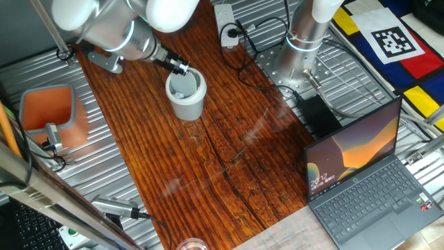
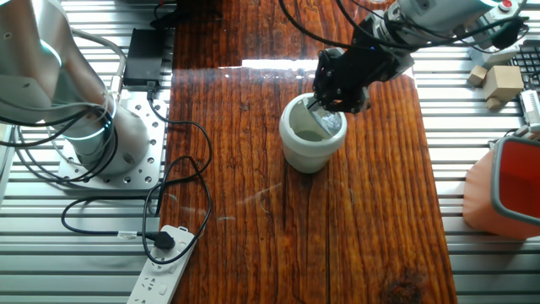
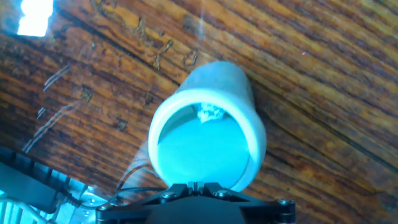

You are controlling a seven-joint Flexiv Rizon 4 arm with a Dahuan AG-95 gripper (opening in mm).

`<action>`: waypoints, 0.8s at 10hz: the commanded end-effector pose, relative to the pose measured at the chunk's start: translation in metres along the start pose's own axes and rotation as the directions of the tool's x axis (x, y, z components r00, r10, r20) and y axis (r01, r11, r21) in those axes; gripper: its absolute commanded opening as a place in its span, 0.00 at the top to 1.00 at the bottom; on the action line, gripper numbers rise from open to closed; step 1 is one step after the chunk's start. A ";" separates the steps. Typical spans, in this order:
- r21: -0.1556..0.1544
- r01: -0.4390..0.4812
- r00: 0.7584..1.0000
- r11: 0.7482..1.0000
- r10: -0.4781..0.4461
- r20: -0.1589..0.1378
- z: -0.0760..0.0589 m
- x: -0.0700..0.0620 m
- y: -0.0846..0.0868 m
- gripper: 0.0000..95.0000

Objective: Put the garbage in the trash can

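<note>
Your claw [image 2: 325, 114] sits above the trash can [image 2: 312, 135], its black fingers over the rim at the can's 1 o'clock side in the other fixed view. The fingers are shut, though the fixed views show only a dark mass over the rim. Nothing is visibly pinched.

The garbage [image 3: 210, 112] lies inside the trash can [image 3: 208, 143], a small crumpled whitish wad against the inner wall near 12 o'clock of the opening, apart from the claw body.

The trash can [image 1: 186, 94] stands upright on the wooden worktop [image 1: 229, 160]. An orange container [image 1: 52, 114] stands off the wood, well apart, at 9 o'clock from the can. A laptop [image 1: 371, 184] is open at 4 o'clock.
</note>
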State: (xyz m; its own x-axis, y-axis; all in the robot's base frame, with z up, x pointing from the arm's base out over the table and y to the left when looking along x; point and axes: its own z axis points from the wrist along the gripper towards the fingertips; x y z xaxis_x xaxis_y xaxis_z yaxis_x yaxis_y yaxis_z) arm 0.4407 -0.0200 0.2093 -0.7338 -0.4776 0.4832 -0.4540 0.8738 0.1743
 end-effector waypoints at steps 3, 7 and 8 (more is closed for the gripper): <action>-0.002 -0.002 1.000 1.000 0.002 0.000 0.001 -0.004 -0.001 1.00; -0.002 -0.010 1.000 1.000 0.010 0.006 0.006 -0.010 0.000 1.00; 0.000 -0.010 1.000 1.000 0.010 0.010 0.006 -0.012 0.000 1.00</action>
State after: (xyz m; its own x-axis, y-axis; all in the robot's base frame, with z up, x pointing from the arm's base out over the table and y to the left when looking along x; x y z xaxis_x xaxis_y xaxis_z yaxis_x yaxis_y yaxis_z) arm 0.4473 -0.0154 0.1978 -0.7444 -0.4695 0.4749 -0.4462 0.8788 0.1694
